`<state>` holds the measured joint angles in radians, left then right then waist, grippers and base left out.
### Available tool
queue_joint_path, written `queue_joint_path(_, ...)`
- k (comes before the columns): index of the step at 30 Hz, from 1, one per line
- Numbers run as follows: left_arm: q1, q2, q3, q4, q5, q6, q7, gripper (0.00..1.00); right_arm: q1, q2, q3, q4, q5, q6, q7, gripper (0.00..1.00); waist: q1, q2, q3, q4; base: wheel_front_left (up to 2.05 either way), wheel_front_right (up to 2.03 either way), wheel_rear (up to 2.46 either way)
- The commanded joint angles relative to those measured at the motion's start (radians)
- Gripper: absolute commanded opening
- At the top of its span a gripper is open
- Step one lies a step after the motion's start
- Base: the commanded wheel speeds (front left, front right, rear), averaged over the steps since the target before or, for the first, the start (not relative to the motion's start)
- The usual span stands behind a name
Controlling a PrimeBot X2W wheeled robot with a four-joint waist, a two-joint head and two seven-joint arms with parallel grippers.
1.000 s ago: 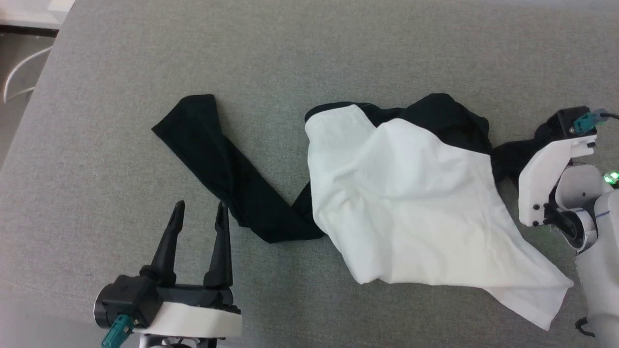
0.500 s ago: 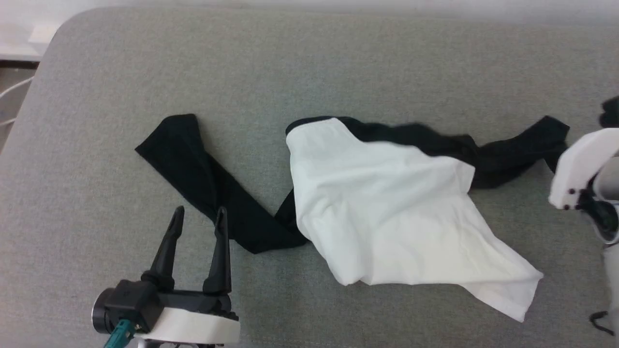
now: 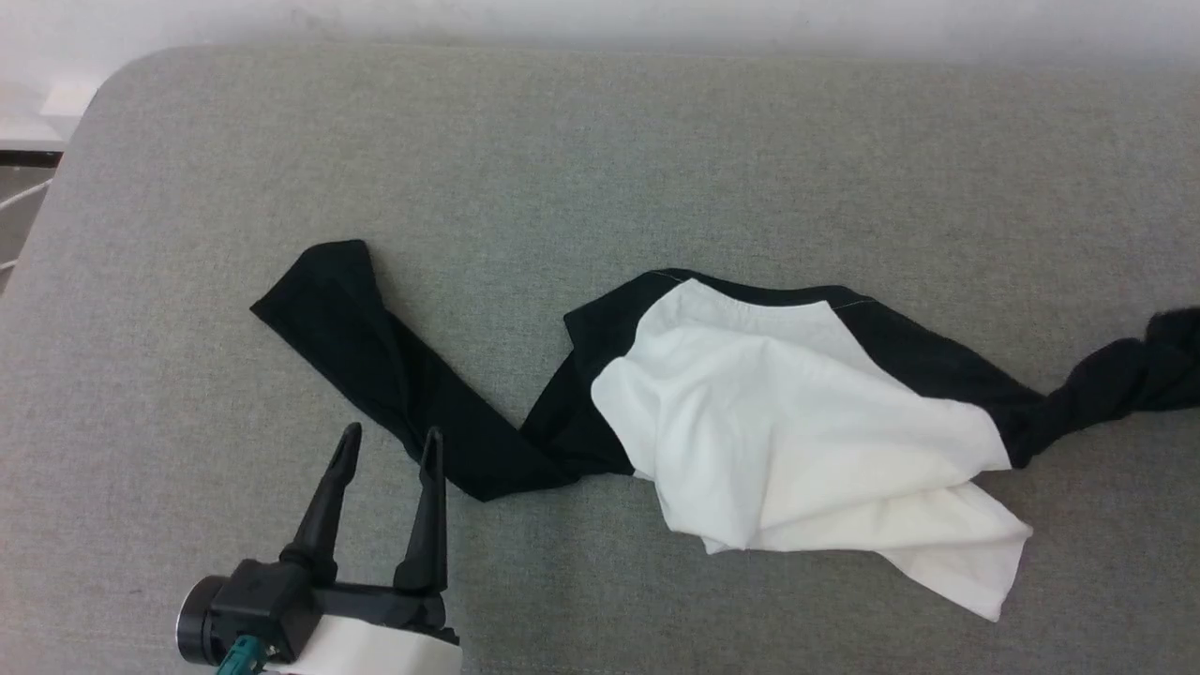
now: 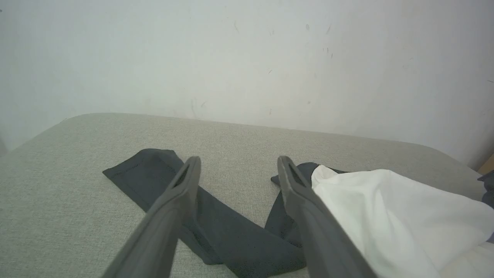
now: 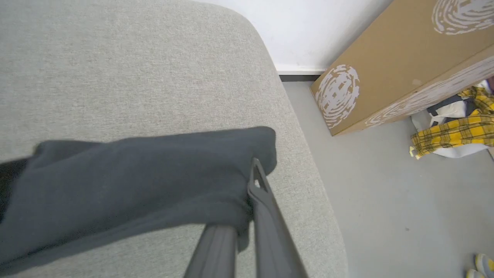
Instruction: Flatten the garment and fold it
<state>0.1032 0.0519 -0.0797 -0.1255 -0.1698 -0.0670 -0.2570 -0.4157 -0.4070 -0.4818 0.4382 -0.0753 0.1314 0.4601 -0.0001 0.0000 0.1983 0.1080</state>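
- Head view: garment (image 3: 797,422) lies crumpled on the grey padded surface (image 3: 600,141), one black sleeve drawn out toward the robot's right.
- Left gripper (image 3: 391,433): fingers spread, empty, near the other sleeve.
- Right gripper (image 5: 251,185): fingers clamped on the drawn sleeve's end.

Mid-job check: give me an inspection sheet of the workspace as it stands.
Surface: grey fabric table, rounded corners.
Job's things: garment crumpled, white body bunched; left-side sleeve flat on the table, right-side sleeve stretched out, twisted.
Clutter: nothing seen on the table.
Grippers: left gripper open, near the left-side sleeve; right gripper shut on the right-side sleeve's end.
Cables: a white cable on the floor at the left.
Surroundings: white wall; cardboard box and yellow plaid cloth on the floor.
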Motion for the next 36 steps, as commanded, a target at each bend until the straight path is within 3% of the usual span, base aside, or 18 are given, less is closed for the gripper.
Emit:
queue_joint_path(1, 0.002, -0.002, 0.006, 0.003, 0.013, -0.01, -0.005, 1.0, 0.018, -0.005, -0.041, -0.003, -0.051, -0.001, -0.022, 0.0, 0.0001, 0.0, 0.007, 0.006, 0.0, 0.0, 0.0)
queue_joint_path(7, 0.001, -0.002, 0.023, 0.004, 0.029, -0.024, -0.005, 1.0, 0.029, 0.001, -0.169, -0.023, -0.222, -0.001, -0.09, 0.04, 0.0001, 0.0, 0.022, 0.008, 0.0, 0.0, 0.0)
queue_joint_path(8, 0.001, -0.002, 0.025, 0.005, 0.03, -0.025, -0.005, 1.0, 0.027, 0.018, -0.186, -0.023, -0.235, -0.001, -0.09, 0.47, 0.0001, 0.0, 0.023, 0.006, 0.0, 0.0, 0.0)
queue_joint_path(9, 0.001, -0.002, 0.027, 0.005, 0.03, -0.026, -0.005, 1.0, 0.02, 0.034, -0.204, -0.023, -0.243, -0.001, -0.096, 1.0, 0.0001, 0.0, 0.024, 0.003, 0.0, 0.0, 0.0)
queue_joint_path(16, -0.005, -0.002, 0.022, 0.012, 0.022, -0.03, -0.005, 1.0, -0.024, 0.102, -0.188, 0.026, -0.242, -0.001, -0.07, 1.0, 0.0001, 0.0, 0.013, -0.022, 0.0, 0.0, 0.0)
queue_joint_path(20, -0.003, -0.002, 0.019, 0.017, 0.01, -0.023, -0.005, 1.0, -0.067, 0.128, -0.122, 0.042, -0.176, -0.001, 0.072, 1.0, 0.0001, 0.0, -0.009, -0.041, 0.0, 0.0, 0.0)
queue_joint_path(28, 0.013, -0.002, -0.012, 0.023, -0.027, 0.007, -0.005, 1.0, -0.125, 0.101, 0.065, -0.159, 0.066, -0.001, 0.243, 1.0, 0.0001, 0.0, -0.06, -0.045, 0.0, 0.0, 0.0)
queue_joint_path(32, 0.009, -0.002, -0.024, 0.021, -0.037, 0.014, -0.005, 1.0, -0.135, 0.129, 0.14, -0.251, 0.161, -0.001, 0.266, 1.0, 0.0001, 0.0, -0.058, -0.026, 0.0, 0.0, 0.0)
queue_joint_path(36, -0.001, -0.002, -0.032, 0.018, -0.043, 0.016, -0.005, 1.0, -0.125, 0.181, 0.204, -0.265, 0.21, -0.001, 0.272, 1.0, 0.0001, 0.0, -0.037, 0.004, 0.0, 0.0, 0.0)
